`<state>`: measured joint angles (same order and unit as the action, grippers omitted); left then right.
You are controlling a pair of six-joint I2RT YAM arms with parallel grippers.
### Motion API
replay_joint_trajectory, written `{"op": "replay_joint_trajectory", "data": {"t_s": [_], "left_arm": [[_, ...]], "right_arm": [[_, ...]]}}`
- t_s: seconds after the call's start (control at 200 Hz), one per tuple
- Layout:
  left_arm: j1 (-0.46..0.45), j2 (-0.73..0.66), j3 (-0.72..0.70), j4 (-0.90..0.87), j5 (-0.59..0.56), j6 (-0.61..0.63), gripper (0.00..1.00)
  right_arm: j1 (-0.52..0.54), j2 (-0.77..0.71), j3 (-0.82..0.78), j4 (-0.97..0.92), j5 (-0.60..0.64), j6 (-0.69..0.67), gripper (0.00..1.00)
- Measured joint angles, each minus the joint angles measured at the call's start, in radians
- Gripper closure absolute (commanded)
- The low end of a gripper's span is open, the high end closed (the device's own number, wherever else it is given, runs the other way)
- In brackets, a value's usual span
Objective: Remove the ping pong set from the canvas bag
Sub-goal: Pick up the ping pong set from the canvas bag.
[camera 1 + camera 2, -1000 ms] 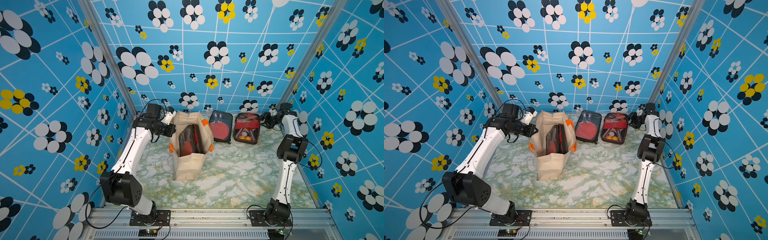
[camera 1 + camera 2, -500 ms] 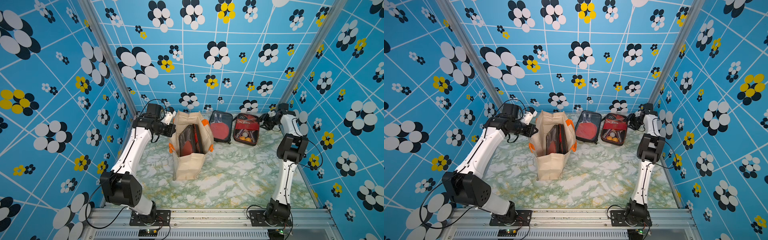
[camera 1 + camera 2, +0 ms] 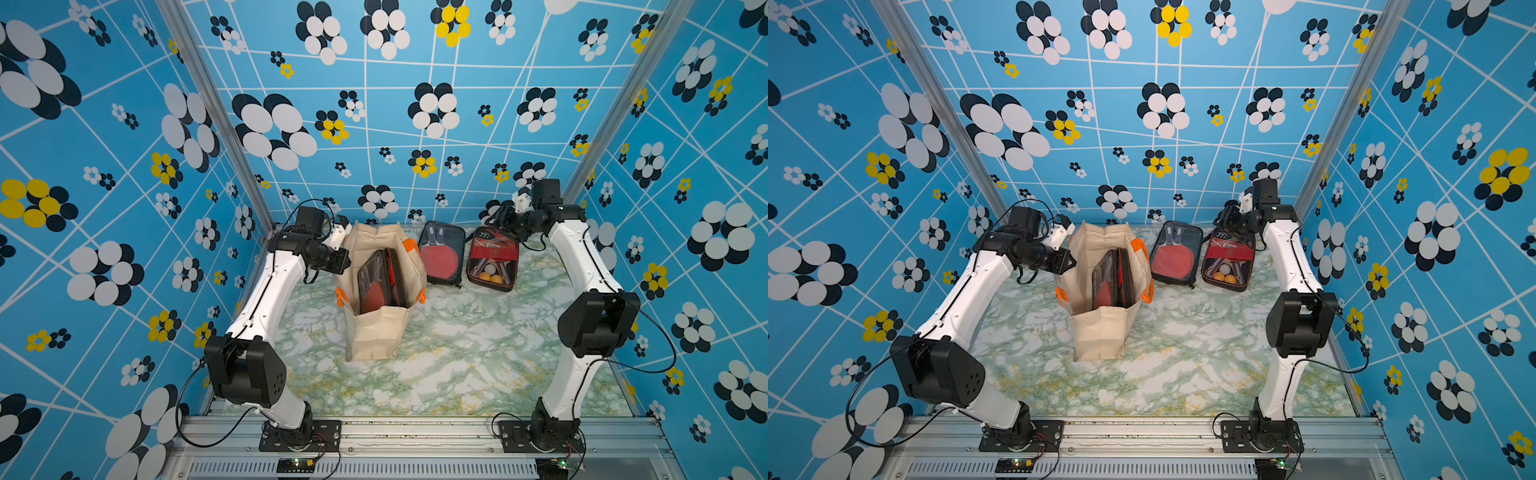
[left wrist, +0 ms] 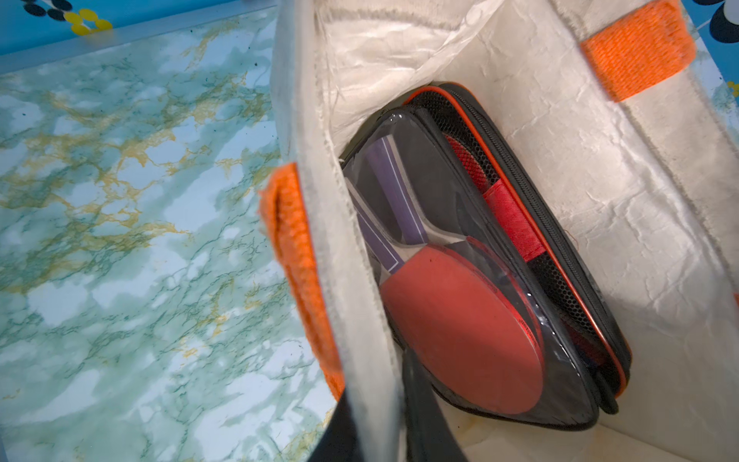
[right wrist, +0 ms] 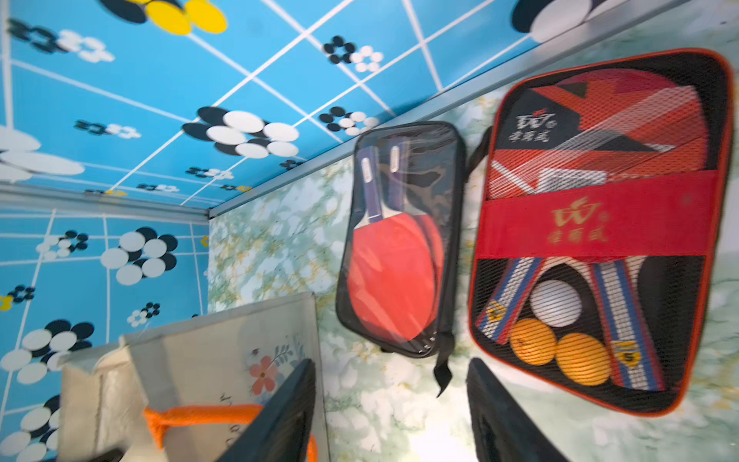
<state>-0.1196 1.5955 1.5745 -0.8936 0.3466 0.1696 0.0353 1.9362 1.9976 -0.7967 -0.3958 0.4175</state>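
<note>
Left claw [image 4: 374, 386] pinches canvas bag [image 4: 560, 180] wall; ping pong set [image 4: 460, 320] lies just inside.

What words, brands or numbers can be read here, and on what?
"5": yellow badge on a paddle handle in the mesh case.
Gold logo and characters on its red band: too blurred to read.
Lettering on the canvas bag: too blurred to read.

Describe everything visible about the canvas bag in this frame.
The canvas bag is a tall, boxy cream tote of creased fabric with orange handles and a small flower print on one side. It stands upright and open-mouthed on the marbled table, with two black paddle cases leaning inside. The left pincer straddles one rim wall, seemingly pinching it.
</note>
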Motion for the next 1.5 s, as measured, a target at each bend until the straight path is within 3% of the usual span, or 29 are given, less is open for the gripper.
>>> {"op": "replay_joint_trajectory", "data": {"t_s": [0.08,0.3,0.675,0.989,1.254,1.499], "left_arm": [[-0.001,0.007,0.002,-0.006,-0.003,0.008,1.0],[-0.018,0.008,0.007,-0.019,-0.003,0.023,1.0],[-0.054,0.005,0.007,0.005,0.005,0.062,1.0],[-0.091,-0.006,0.007,0.019,-0.007,0.083,1.0],[-0.092,-0.009,0.007,0.025,-0.016,0.083,1.0],[-0.092,-0.015,0.004,0.027,-0.023,0.082,1.0]], "right_arm": [[0.076,-0.036,-0.002,0.001,0.024,0.006,0.37],[0.267,-0.069,0.029,-0.009,0.082,0.006,0.37],[0.47,-0.05,0.193,-0.069,0.16,-0.014,0.37],[0.581,0.079,0.292,-0.121,0.185,-0.018,0.38],[0.652,0.137,0.315,-0.135,0.189,-0.013,0.49],[0.682,0.211,0.315,-0.132,0.189,0.007,0.51]]}}
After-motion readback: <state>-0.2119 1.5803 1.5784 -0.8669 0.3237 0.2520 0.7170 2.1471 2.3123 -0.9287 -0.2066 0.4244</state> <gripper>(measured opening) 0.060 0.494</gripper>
